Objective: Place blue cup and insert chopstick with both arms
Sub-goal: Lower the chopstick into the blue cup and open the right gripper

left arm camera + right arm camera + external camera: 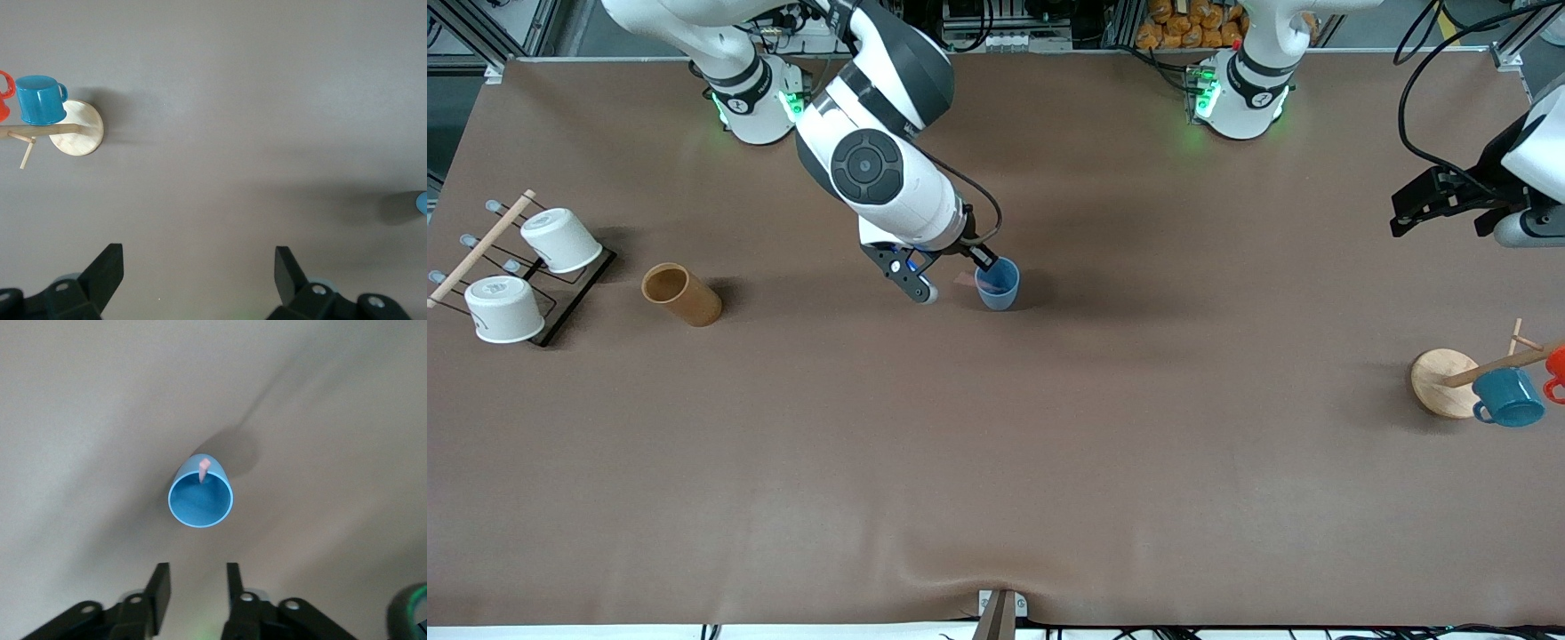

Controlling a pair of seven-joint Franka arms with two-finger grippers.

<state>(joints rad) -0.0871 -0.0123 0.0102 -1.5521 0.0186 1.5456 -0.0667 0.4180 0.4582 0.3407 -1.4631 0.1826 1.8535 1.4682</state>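
Note:
The blue cup stands upright on the brown table near its middle; the right wrist view looks down into the cup. The pale-pink chopstick stands in it, leaning on the rim, and its end pokes out toward the right arm's end. My right gripper hangs right over the chopstick's end beside the cup, open, with nothing between its fingers. My left gripper waits open and empty over the left arm's end of the table. The cup's edge shows in the left wrist view.
A tan cup stands upright toward the right arm's end, beside a rack with two white cups. At the left arm's end a wooden mug tree carries a teal mug and an orange one.

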